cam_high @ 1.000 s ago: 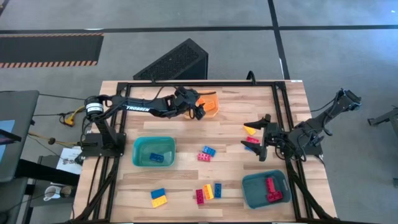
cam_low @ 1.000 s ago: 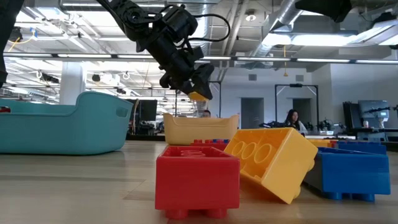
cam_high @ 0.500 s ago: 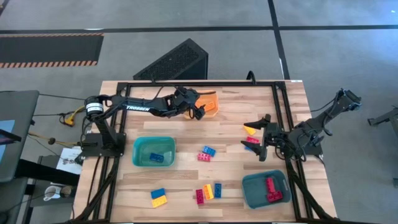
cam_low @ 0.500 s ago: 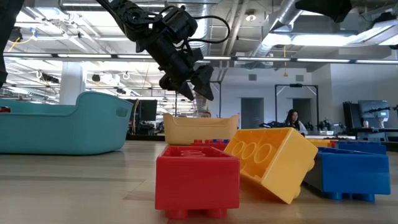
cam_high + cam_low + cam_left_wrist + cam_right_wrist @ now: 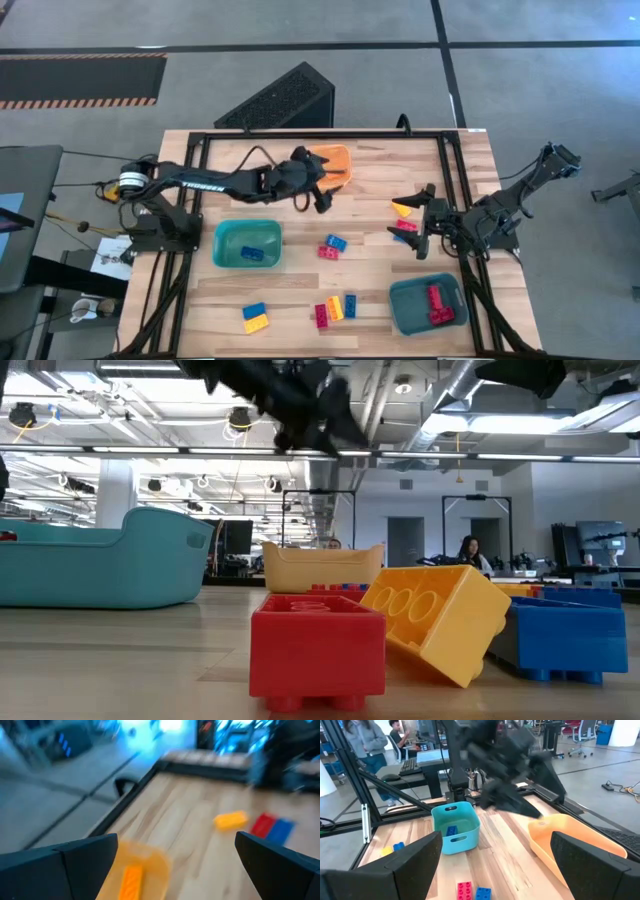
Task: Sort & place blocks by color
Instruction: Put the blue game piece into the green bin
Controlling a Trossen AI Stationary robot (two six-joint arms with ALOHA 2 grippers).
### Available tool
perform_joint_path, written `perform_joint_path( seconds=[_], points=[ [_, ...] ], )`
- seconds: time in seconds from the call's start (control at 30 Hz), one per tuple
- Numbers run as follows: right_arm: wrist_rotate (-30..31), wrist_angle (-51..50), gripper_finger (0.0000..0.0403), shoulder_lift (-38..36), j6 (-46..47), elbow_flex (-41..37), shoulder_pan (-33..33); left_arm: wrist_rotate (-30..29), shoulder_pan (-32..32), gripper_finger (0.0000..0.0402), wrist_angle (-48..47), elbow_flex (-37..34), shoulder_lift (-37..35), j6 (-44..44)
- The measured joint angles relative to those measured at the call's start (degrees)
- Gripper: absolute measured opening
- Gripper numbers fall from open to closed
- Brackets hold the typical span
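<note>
My left gripper [image 5: 321,198] hangs open and holds nothing, above the table just on the near side of the orange bin [image 5: 336,164]. An orange block [image 5: 131,881] lies inside that bin. My right gripper [image 5: 412,220] waits open at the table's right, above a yellow block [image 5: 402,209] and a red block [image 5: 405,228]. Pink and blue blocks [image 5: 331,246] lie mid-table. A red, yellow and blue cluster [image 5: 335,308] and a blue-yellow pair [image 5: 255,317] lie near the front edge. In the low view the yellow block [image 5: 440,620] is tilted against the red one [image 5: 315,650].
A teal bin [image 5: 248,245] at the left holds a blue block. Another teal bin [image 5: 428,305] at the near right holds red blocks. A black frame [image 5: 320,134] runs around the table's edges. People sit at desks in the room beyond the table.
My left gripper has opened over the orange bin and let go of an orange block, which has dropped into the bin. It has then risen and swung toward the table's near edge, away from the bin. My right arm has kept still.
</note>
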Motion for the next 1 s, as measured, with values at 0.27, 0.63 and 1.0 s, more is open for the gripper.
perform_joint_path(
  seconds=[0.27, 0.63, 1.0],
  points=[
    [0.00, -0.04, 0.0395, 0.01, 0.02, 0.00, 0.01, -1.14, -10.76, 0.0389, 4.72, 0.04, -5.68, 11.54],
    [0.00, 0.25, 0.0395, 0.00, 0.04, 0.00, -0.01, -0.16, -10.98, 0.0389, 5.97, -8.17, -10.59, 4.83],
    [0.07, 0.37, 0.0395, 0.01, 0.02, -0.01, -0.05, 13.25, -10.23, 0.0389, 22.09, -22.74, -12.28, -8.92]
  ],
)
